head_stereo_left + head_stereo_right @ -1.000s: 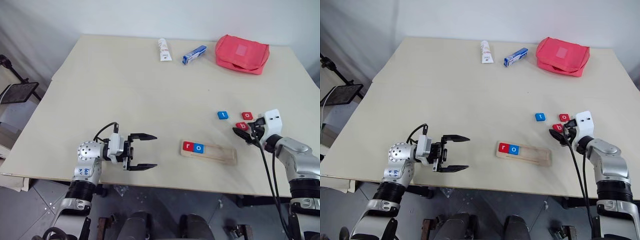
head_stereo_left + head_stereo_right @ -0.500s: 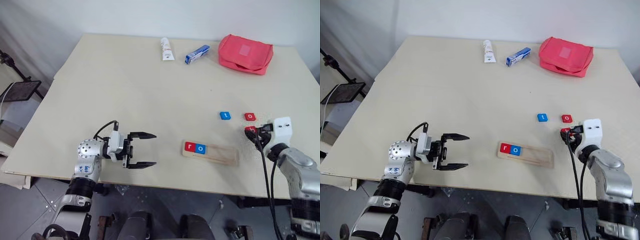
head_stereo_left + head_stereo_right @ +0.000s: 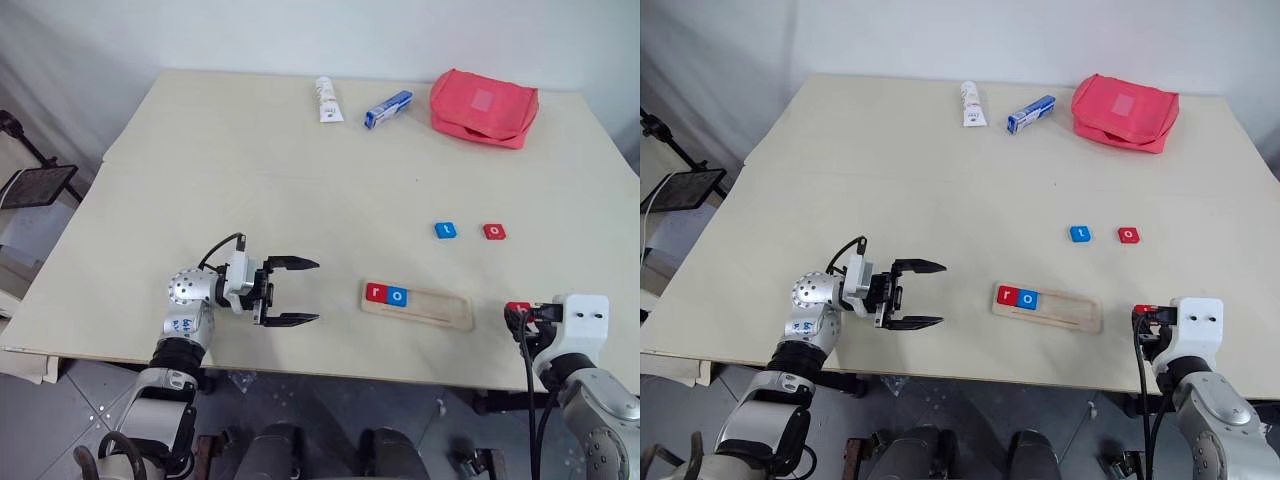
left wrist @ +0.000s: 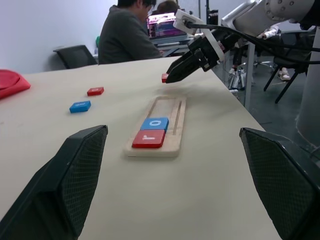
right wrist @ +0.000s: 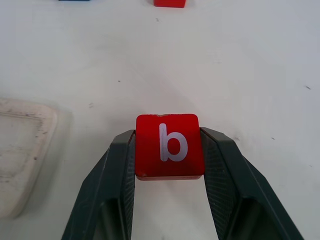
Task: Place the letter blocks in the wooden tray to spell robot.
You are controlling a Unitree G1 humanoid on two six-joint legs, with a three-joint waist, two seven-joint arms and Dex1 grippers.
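Letter blocks and the tray

The tray point(image 3: 417, 304) is a long pale wood strip lying flat near the table's front edge. A red r point(image 3: 376, 293) and a blue o point(image 3: 398, 296) sit side by side at its left end. A blue t point(image 3: 445, 230) and a red o point(image 3: 494, 231) lie flat farther back. The red b point(image 5: 168, 145) is pinched between two fingers, right of the tray.

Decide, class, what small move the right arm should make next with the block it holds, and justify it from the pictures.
Probably lower the red square "b" block, pinched between the right gripper's black fingers, onto the table just right of the pale wooden tray and let go, to grip it anew before setting it beside the blue "o" block. The red "r" block and that "o" already sit at the tray's left end, so "b" comes third.
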